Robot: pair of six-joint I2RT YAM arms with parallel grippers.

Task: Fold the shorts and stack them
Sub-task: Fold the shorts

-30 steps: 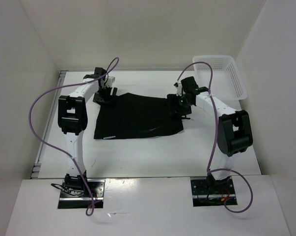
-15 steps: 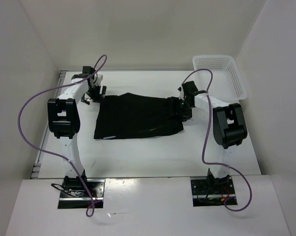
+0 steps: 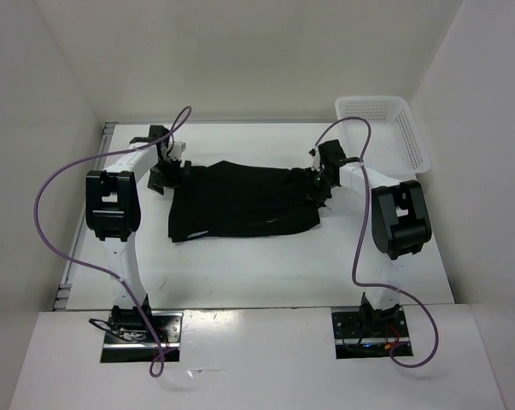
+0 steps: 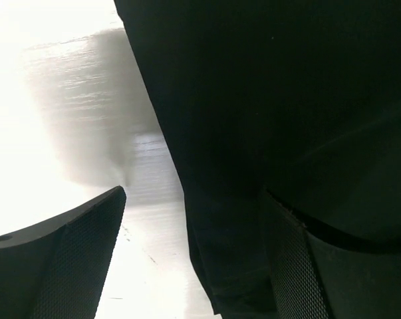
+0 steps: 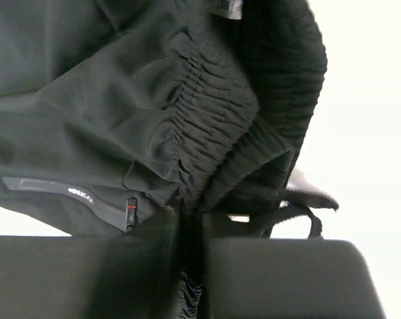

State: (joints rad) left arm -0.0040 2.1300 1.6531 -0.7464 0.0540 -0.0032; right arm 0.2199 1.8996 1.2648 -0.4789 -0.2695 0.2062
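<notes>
— Surface and room?
— White table [image 3: 240,265], smooth, with a dull sheen in the left wrist view. Plain white walls [image 3: 240,60] closing it in at the back and on both sides. White mesh basket [image 3: 385,128] in the far right corner.
— And the shorts?
— Black shorts [image 3: 240,201], spread across the far middle of the table, between the two arms and apart from the basket. Mostly flat, rumpled at the right end.
— Left arm?
— Rising from its base plate [image 3: 142,329] at the near edge, elbow high, forearm angled forward and inward. Down low at the far left corner of the shorts, the left gripper [image 3: 165,171]. Fingers [image 4: 60,266] wide apart, with the cloth's edge between them: one finger over bare table, the other over black fabric. Touching or just above, cannot tell.
— Right arm?
— Much the same fold, mirrored, forearm pointing inward. At the right end of the shorts, the right gripper [image 3: 318,186], pinched tight on the gathered waistband [image 5: 213,133], elastic puckered just above the pinch. Just beside it, a loop of drawstring [image 5: 300,216]. Left of the pinch, a small dark label [image 5: 130,214] with a red fleck.
— Anything else?
— Purple cable [image 3: 48,213] arcing wide from each arm down to its base.
</notes>
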